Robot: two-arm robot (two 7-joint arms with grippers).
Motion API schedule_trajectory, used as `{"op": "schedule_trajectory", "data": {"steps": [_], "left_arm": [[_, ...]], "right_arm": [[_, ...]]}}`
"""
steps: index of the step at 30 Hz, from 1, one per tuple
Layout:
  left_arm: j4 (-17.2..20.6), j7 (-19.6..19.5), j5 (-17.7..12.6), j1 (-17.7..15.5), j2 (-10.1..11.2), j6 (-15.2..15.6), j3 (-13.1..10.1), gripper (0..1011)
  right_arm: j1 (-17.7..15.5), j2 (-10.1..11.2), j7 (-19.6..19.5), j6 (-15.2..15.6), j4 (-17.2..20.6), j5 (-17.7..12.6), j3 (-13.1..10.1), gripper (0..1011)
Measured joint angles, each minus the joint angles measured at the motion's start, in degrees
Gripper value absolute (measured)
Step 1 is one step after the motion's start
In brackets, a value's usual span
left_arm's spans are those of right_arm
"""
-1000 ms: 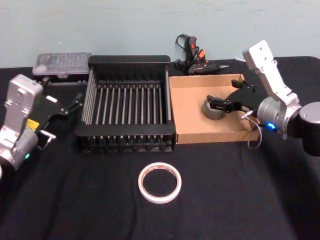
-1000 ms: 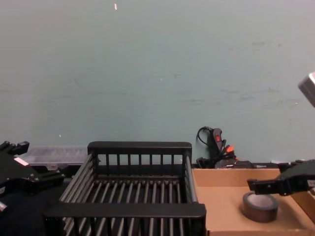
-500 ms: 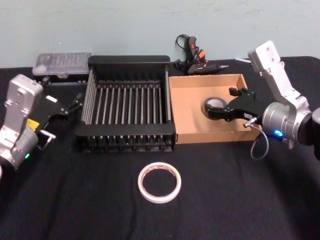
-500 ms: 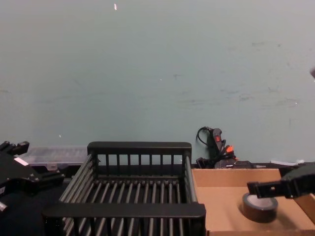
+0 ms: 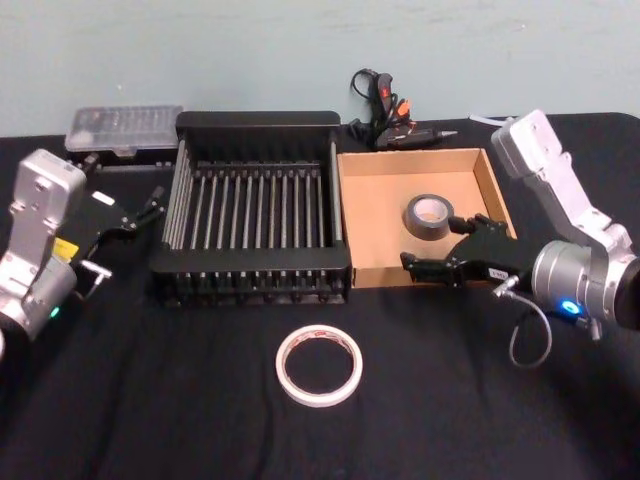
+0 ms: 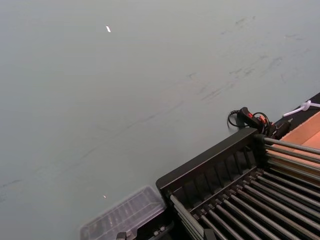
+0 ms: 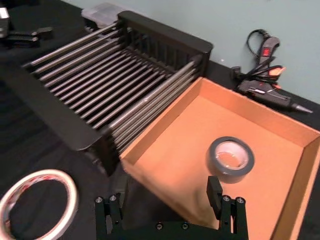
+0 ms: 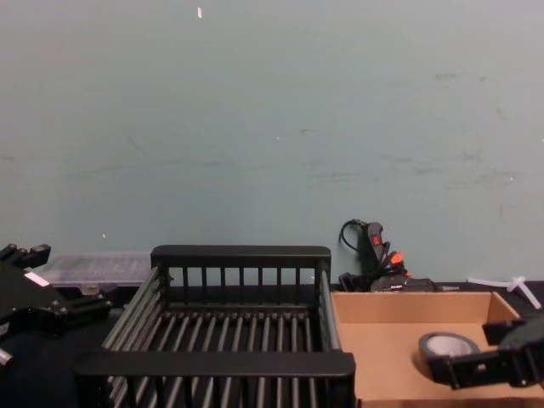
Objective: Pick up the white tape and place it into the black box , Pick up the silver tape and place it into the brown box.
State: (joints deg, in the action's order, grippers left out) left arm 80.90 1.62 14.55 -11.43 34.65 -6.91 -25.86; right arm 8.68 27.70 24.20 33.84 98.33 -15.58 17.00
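The right gripper (image 5: 432,268) reaches in low from the right, forearm angled down, its jaws spread wide and holding nothing, poised over the near wall of the brown box (image 5: 372,205); the silver tape (image 5: 429,216) lies flat inside that box, just beyond the jaws and apart from them; the white tape (image 5: 319,364) rests on the desk (image 5: 150,400), nearer the robot and to the left of those jaws; the black box (image 5: 255,202) stands farther left, touching the cardboard; the left gripper (image 5: 140,215) hangs parked beside the crate's left wall, and its jaws are open.
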Motion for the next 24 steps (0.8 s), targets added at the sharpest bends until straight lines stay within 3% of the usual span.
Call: {"op": "schedule_trajectory", "data": {"steps": [10, 24], "left_arm": [[0.0, 0.0, 0.0, 0.0, 0.0, 0.0, 0.0, 1001], [0.0, 0.0, 0.0, 0.0, 0.0, 0.0, 0.0, 1002]], "right_arm": [[-1.6, 1.9, 0.2, 1.6, 3.6, -0.5, 3.0, 1002], [1.5, 1.5, 1.3, 2.0, 2.1, -0.5, 8.9, 1002]]}}
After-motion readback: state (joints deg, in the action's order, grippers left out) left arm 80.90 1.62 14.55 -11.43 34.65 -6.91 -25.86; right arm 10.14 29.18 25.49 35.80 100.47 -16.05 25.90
